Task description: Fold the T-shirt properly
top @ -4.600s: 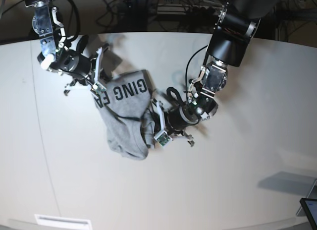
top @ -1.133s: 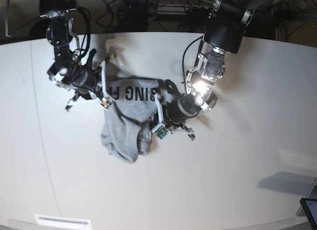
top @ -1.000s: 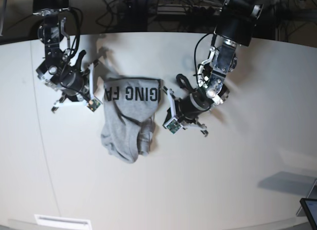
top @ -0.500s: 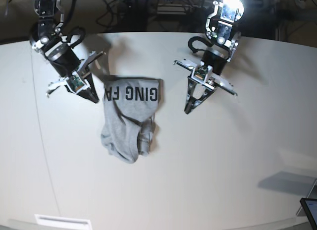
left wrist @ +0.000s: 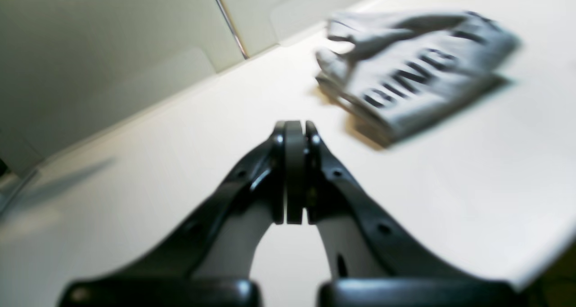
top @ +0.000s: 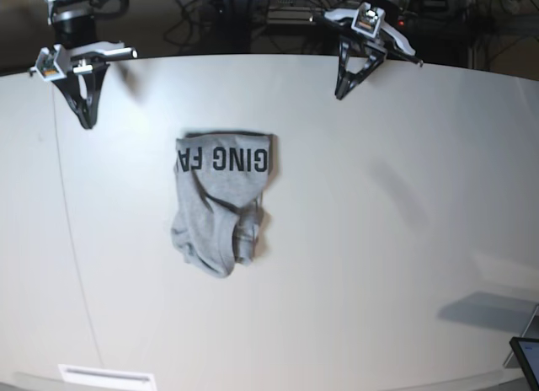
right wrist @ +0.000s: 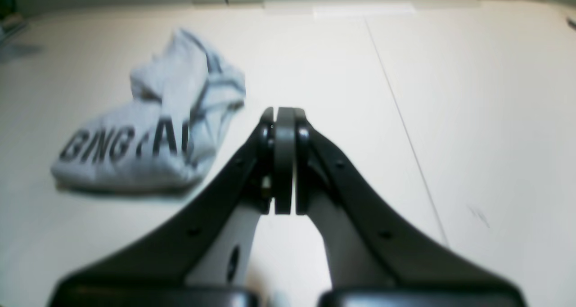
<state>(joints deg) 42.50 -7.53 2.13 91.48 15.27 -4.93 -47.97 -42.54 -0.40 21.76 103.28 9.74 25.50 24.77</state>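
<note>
Grey T-shirt [top: 221,204] lies bunched on the surface [top: 379,239], lettering up. Both grippers, left [top: 340,92] and right [top: 85,121], pressed together, empty, raised well clear.

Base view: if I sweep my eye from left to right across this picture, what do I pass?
Right claw, raised and shut → grey T-shirt, lying bunched on the table with its lettering showing → left claw, also raised and shut → dark corner of a device at the lower right edge.

The T-shirt [top: 221,201] lies on the table [top: 379,265], between and before the two raised grippers
</note>
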